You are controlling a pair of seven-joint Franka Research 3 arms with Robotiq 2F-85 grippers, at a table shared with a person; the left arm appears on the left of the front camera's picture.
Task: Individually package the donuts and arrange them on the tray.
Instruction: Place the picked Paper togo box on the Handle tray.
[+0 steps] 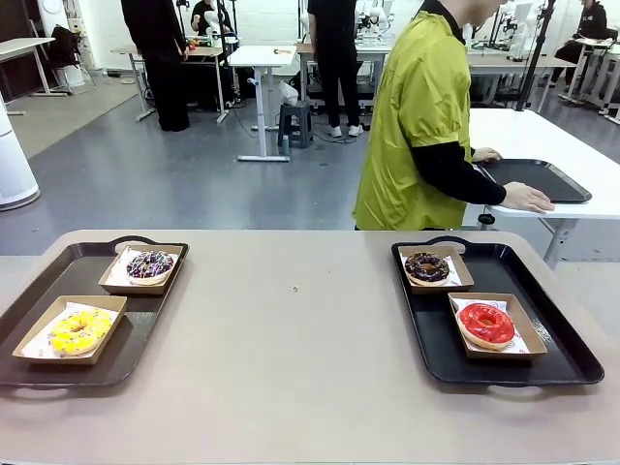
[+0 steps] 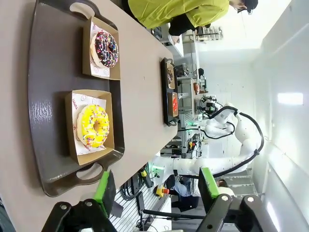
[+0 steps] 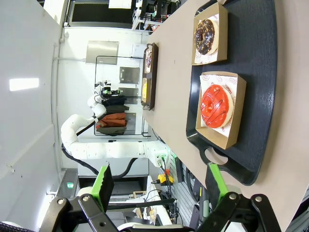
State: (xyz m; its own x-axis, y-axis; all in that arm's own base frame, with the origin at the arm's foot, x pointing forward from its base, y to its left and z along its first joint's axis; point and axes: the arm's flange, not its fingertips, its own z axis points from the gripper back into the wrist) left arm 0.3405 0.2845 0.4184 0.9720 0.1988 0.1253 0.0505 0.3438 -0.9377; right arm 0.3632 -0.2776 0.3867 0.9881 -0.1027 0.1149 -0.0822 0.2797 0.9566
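From the front, four ring donuts sit boxed on my table: the sprinkled dark donut (image 1: 149, 264) and the yellow-iced donut (image 1: 77, 330) in paper-lined brown cardboard boxes on the black plastic tray on my left (image 1: 29, 315), the chocolate-brown donut (image 1: 426, 266) and the glossy red donut (image 1: 485, 323) on the black plastic tray on my right (image 1: 572, 363), while a person in a lime-green jacket (image 1: 412, 121) tends another table. At my left wrist, my left gripper (image 2: 157, 186) hangs spread and empty, clear of that tray. At my right wrist, my right gripper (image 3: 159, 186) is spread wide, holding nothing. I judge these donuts light, soft and easily marred; a box's stiff cardboard rim is the safer hold.
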